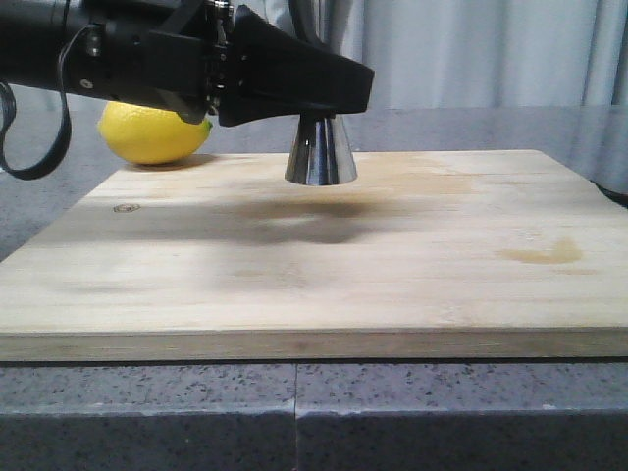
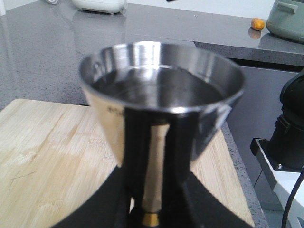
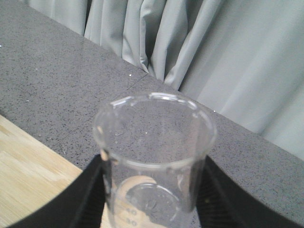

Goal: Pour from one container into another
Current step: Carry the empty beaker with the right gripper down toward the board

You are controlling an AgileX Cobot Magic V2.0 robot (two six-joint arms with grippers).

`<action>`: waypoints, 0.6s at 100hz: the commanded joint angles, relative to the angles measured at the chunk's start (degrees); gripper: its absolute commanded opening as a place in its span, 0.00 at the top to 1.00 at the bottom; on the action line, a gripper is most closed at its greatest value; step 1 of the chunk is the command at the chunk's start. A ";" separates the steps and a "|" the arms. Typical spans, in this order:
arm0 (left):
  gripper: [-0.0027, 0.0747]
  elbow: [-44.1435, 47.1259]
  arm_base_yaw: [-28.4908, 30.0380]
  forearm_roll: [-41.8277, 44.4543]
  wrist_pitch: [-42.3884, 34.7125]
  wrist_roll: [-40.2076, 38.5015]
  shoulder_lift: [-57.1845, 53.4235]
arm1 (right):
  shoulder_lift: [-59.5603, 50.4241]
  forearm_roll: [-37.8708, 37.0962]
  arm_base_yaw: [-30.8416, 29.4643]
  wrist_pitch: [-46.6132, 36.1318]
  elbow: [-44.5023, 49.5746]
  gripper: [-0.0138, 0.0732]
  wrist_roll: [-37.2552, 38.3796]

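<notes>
The steel jigger (image 1: 320, 155) stands upright near the far edge of the wooden board (image 1: 392, 265); whether its base touches the wood I cannot tell. My left gripper (image 1: 329, 96) is shut on its narrow waist, hiding the waist in the front view. In the left wrist view the jigger (image 2: 161, 95) holds liquid in its upper cup, and the gripper (image 2: 152, 194) clamps just above the gold band. The clear glass beaker (image 3: 154, 142) sits upright and looks empty, with my right gripper (image 3: 154, 194) shut on it over the board's edge and the grey counter. The front view shows neither.
A lemon (image 1: 152, 132) lies behind the board's far left corner. A brownish stain (image 1: 540, 255) marks the board at the right. Past the board's side are a black machine (image 2: 292, 128), a grey-green appliance (image 2: 289, 19) and a small orange fruit (image 2: 257, 23). Curtains (image 3: 213, 57) hang behind the counter.
</notes>
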 commanded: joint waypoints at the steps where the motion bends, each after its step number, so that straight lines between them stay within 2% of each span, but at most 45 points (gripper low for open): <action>1: 0.99 -1.30 -0.57 -2.34 -11.38 -0.35 -2.83 | -1.03 8.49 -0.31 -4.01 -2.09 0.80 -8.68; 16: 0.99 -1.30 -0.57 -2.34 -11.38 -0.35 -2.83 | 0.20 19.06 -0.31 -5.79 -2.09 0.80 -18.09; 26: 0.99 -1.30 -0.57 -2.34 -11.38 -0.35 -2.83 | 1.01 23.30 -0.31 -7.23 -1.69 0.80 -22.34; 36: 0.99 -1.30 -0.57 -2.34 -11.38 -0.35 -2.83 | 1.12 27.00 -0.31 -10.68 -0.05 0.80 -26.10; 50: 0.99 -1.30 -0.57 -2.34 -11.38 -0.35 -2.83 | 1.12 35.79 -0.46 -14.01 3.09 0.80 -34.93; 60: 0.99 -1.30 -0.57 -2.34 -11.38 -0.35 -2.83 | 1.12 41.23 -0.46 -18.83 6.06 0.80 -38.54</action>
